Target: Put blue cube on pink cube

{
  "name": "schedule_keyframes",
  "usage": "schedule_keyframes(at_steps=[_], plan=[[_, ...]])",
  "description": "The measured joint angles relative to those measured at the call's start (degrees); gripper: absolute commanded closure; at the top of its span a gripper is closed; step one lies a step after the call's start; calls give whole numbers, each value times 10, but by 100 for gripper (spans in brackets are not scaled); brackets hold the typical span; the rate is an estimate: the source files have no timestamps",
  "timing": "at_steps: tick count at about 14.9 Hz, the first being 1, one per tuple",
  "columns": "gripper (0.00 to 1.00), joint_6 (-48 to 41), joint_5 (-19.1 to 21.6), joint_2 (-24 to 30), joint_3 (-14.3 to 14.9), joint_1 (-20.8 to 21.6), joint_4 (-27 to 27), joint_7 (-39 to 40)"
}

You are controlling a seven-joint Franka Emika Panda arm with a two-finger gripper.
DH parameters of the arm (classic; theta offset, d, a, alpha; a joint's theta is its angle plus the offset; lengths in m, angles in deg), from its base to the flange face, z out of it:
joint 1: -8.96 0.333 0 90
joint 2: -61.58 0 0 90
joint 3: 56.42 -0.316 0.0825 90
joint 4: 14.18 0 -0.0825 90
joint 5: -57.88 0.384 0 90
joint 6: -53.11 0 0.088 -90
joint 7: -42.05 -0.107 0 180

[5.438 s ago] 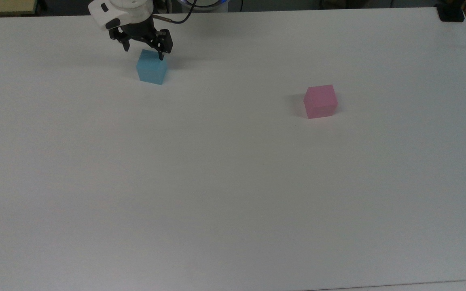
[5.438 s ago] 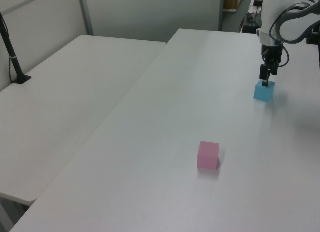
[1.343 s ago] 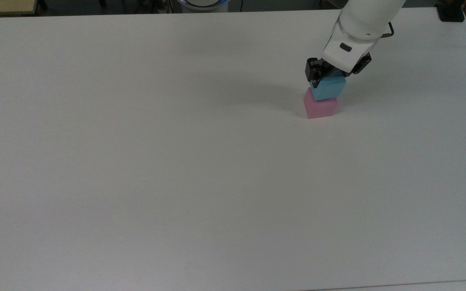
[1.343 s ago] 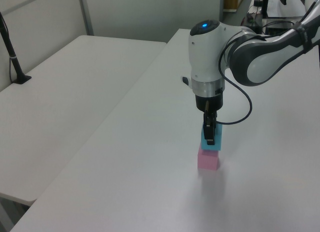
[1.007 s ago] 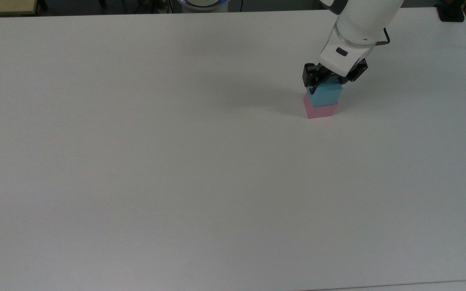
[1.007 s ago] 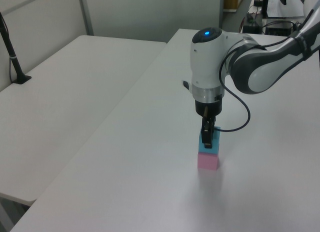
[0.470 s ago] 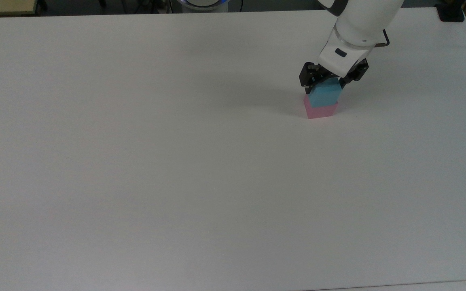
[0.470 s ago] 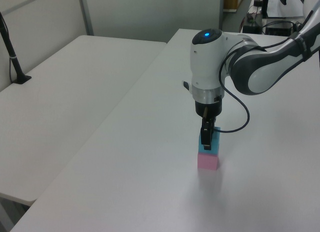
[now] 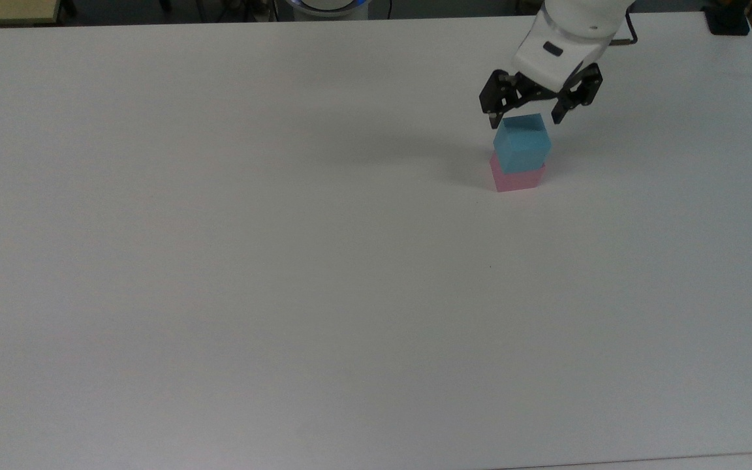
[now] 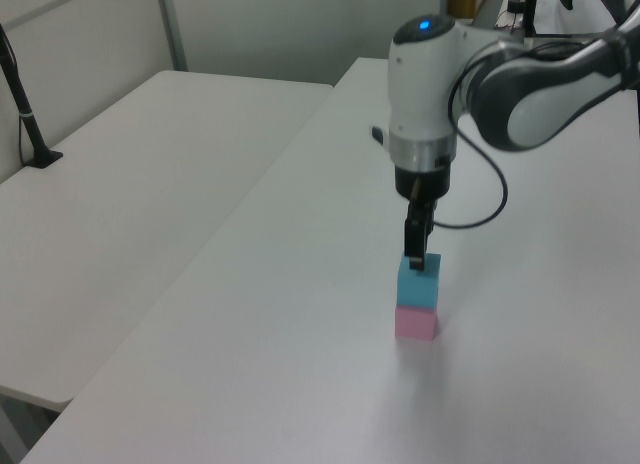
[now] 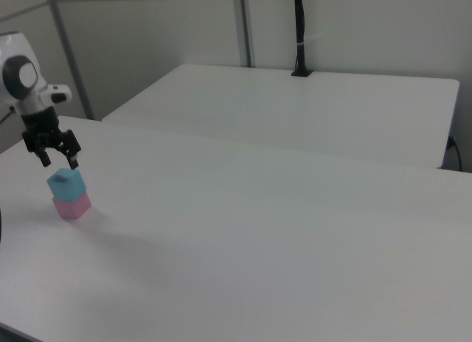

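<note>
The blue cube [image 9: 522, 145] [image 10: 418, 282] [image 11: 66, 185] rests on top of the pink cube [image 9: 517, 179] [image 10: 416, 323] [image 11: 72, 206], slightly turned against it. My gripper [image 9: 525, 120] [image 10: 415, 263] [image 11: 60, 163] hangs open just above the blue cube, its black fingers spread wider than the cube and clear of its sides. Nothing is held between them.
The stack stands on a white table [image 9: 284, 261], toward the top view's upper right. A second white table [image 10: 120, 204] lies beside it in the left view, with a black post [image 10: 25, 114] on it. A dark block [image 9: 727, 25] sits at the table's far corner.
The gripper carried the blue cube from the top view's upper left onto the pink cube, then let go, opened and rose off it. The blue cube stays on the pink one.
</note>
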Motion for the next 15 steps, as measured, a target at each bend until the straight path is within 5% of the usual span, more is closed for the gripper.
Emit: schedule_keyframes(at_steps=[6,12,15], plan=[[0,-158,0,112,12,-45,-43,60],[0,-199,1,155,16,-229,-42,216],[0,-211,1,165,16,-284,-42,249]])
